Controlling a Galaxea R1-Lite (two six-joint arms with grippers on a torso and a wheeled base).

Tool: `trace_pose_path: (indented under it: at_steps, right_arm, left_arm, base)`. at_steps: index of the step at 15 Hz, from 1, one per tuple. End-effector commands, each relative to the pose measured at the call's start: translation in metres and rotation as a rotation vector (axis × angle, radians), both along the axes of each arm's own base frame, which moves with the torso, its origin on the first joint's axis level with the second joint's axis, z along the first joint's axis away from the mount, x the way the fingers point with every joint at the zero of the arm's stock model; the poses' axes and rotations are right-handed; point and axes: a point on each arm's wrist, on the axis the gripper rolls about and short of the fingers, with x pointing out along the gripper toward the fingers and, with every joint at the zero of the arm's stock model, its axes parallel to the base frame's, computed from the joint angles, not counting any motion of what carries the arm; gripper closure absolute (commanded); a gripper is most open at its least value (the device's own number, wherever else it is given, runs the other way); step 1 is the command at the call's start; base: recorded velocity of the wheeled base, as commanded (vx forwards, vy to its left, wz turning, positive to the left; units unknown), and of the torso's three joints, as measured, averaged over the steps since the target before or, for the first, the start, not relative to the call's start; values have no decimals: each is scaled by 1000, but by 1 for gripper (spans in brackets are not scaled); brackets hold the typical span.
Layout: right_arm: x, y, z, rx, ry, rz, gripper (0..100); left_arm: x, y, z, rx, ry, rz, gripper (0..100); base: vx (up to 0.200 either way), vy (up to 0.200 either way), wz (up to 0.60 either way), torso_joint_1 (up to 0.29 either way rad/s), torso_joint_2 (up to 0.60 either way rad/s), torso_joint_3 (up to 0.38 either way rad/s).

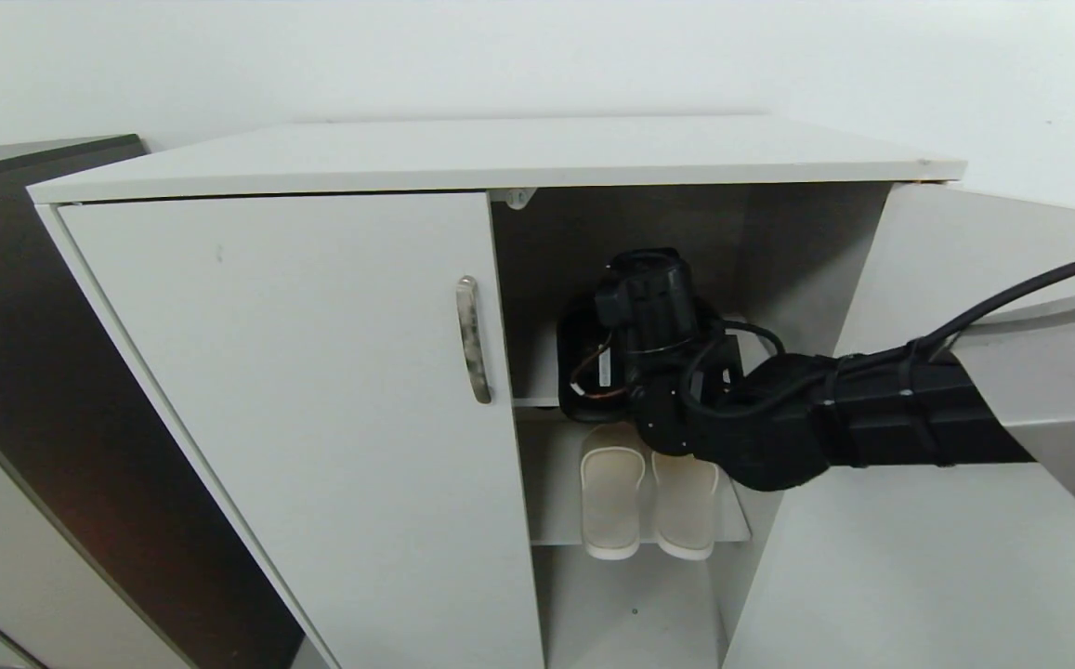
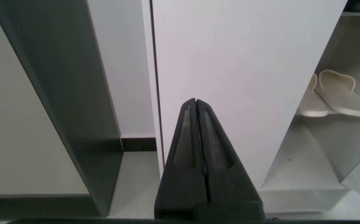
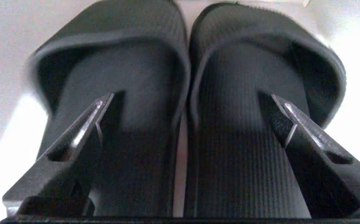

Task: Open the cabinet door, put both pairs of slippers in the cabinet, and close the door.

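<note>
Dark slippers (image 3: 242, 93) are resting on the shelf (image 1: 535, 379), right tool (image 3: 192, 101) gaping apart around them; withdrawing and closing the door (image 1: 918, 557) is probably coming next.

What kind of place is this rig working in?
Probably indoors, a home-style entryway or mock-up: white shoe cabinet against a plain wall, cream slippers on its shelf, dark slippers in front of the right gripper.
</note>
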Motion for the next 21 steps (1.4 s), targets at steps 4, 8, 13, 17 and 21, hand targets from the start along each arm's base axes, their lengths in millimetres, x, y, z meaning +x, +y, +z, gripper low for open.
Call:
trace_pose_path:
  at_steps: [4,8,13,17,21]
  right_arm:
    - [-60,-22,7,26,-26,76,100]
    - [-78,-32,-3,45,-29,127,100]
    - [-85,-33,-11,58,-35,182,100]
    - [-87,-28,-21,36,-13,198,100]
    - [-87,-28,-22,34,-13,196,100]
  left_arm:
    - [0,0,0,0,-1,-1,100]
    - [0,0,0,0,-1,1,100]
    - [0,0,0,0,-1,-1,100]
    - [0,0,0,0,-1,-1,100]
    - [0,0,0,0,1,-1,100]
  base:
    - [0,0,0,0,0,0]
    - [0,0,0,0,0,0]
    - [0,0,0,0,0,0]
    - [0,0,0,0,0,0]
    - [0,0,0,0,0,0]
